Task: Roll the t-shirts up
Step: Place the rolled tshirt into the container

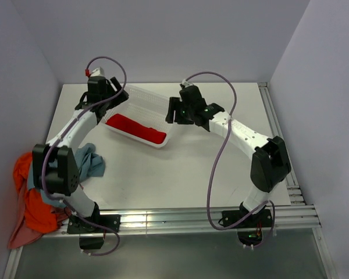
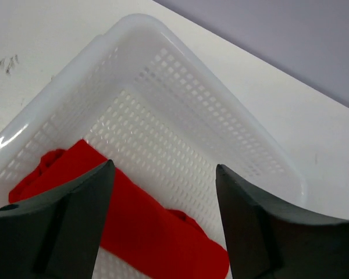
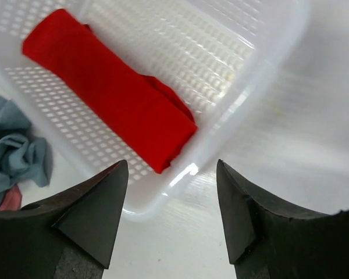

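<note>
A rolled bright red t-shirt (image 1: 136,129) lies in the white mesh basket (image 1: 148,99); it also shows in the left wrist view (image 2: 145,226) and in the right wrist view (image 3: 110,93). My left gripper (image 2: 163,174) is open and empty, hovering over the basket's left end (image 1: 102,93). My right gripper (image 3: 171,168) is open and empty above the basket's right corner (image 1: 177,110). A dusty blue-grey t-shirt (image 1: 90,163) lies crumpled at the table's left. An orange t-shirt (image 1: 32,197) and a pinkish one (image 1: 20,235) hang over the left edge.
The basket (image 2: 163,104) stands at the back middle of the white table (image 1: 221,168). Grey walls close the back and both sides. A metal rail (image 1: 279,133) runs along the table's right edge and another along the front. The blue-grey shirt shows in the right wrist view (image 3: 14,151).
</note>
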Controlling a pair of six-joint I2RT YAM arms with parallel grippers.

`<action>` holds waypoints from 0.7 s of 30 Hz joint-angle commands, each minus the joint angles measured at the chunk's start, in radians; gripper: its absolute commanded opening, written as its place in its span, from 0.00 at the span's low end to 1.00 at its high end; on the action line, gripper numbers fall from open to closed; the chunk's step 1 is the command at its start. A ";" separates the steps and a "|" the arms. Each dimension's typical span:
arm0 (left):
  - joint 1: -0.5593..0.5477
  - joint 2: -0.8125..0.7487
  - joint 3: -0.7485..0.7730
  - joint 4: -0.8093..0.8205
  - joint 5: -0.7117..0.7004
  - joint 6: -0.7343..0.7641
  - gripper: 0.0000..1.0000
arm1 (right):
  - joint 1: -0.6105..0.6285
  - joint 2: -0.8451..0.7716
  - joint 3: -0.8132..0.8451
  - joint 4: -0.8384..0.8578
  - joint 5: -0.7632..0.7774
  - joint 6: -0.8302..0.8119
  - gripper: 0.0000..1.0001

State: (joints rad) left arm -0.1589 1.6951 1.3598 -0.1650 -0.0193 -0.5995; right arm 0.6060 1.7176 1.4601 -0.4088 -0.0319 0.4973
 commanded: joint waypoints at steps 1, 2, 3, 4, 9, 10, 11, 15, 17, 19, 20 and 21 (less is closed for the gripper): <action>-0.008 -0.162 -0.120 0.087 -0.001 -0.083 0.77 | -0.012 -0.082 -0.111 0.091 0.087 0.107 0.69; -0.011 -0.188 -0.170 0.087 -0.004 -0.089 0.77 | -0.014 -0.096 -0.138 0.105 0.098 0.122 0.69; -0.014 -0.213 -0.194 0.088 -0.004 -0.103 0.78 | -0.015 -0.117 -0.186 0.123 0.096 0.135 0.68; -0.019 -0.260 -0.220 0.093 -0.001 -0.106 0.78 | -0.017 -0.130 -0.210 0.157 0.096 0.156 0.67; -0.051 -0.424 -0.437 0.107 0.007 -0.135 0.75 | -0.018 -0.179 -0.325 0.222 0.099 0.187 0.61; -0.057 -0.446 -0.438 0.108 0.004 -0.137 0.75 | -0.018 -0.184 -0.336 0.222 0.104 0.188 0.60; -0.063 -0.468 -0.486 0.105 -0.002 -0.141 0.75 | -0.018 -0.188 -0.348 0.222 0.113 0.195 0.59; -0.088 -0.558 -0.599 0.104 -0.022 -0.174 0.73 | -0.018 -0.211 -0.420 0.257 0.115 0.224 0.57; -0.090 -0.609 -0.661 0.107 -0.021 -0.186 0.73 | -0.018 -0.222 -0.438 0.275 0.115 0.231 0.56; -0.090 -0.655 -0.711 0.114 -0.021 -0.198 0.71 | -0.017 -0.223 -0.458 0.286 0.121 0.244 0.56; -0.090 -0.667 -0.728 0.122 -0.012 -0.200 0.68 | -0.017 -0.223 -0.464 0.294 0.121 0.244 0.56; -0.090 -0.675 -0.741 0.136 -0.007 -0.200 0.60 | -0.017 -0.222 -0.471 0.300 0.121 0.242 0.56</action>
State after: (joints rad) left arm -0.2459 1.0634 0.6521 -0.0860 -0.0238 -0.7780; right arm 0.5911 1.5284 1.0050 -0.1753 0.0612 0.7174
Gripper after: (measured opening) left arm 0.646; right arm 0.558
